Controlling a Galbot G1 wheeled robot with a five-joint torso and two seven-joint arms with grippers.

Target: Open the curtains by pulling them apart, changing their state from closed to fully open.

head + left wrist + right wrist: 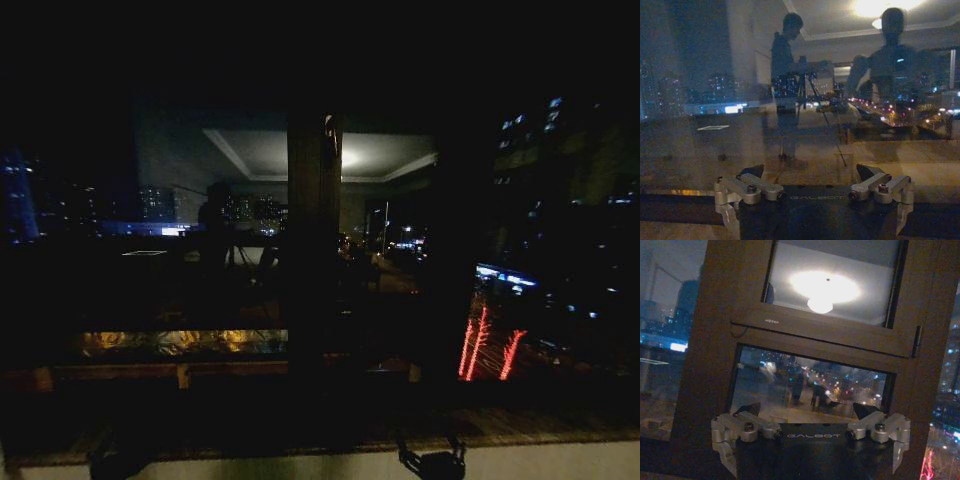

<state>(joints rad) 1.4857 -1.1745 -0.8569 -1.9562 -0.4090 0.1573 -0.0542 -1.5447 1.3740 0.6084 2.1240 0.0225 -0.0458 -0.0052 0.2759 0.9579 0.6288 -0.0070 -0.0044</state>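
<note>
Looking out through a dark window [215, 215] at night, the robot faces bare glass and a brown window frame [313, 240]. No curtains hang across the glass, so they seem pulled fully to the sides, though it is too dark to see them. The left gripper [812, 187] hangs low near the window sill [560, 425], fingers spread wide and holding nothing. The right gripper [810, 425] sits low before the frame, also wide open and empty. Both are close to the glass. A push forward could bump it.
</note>
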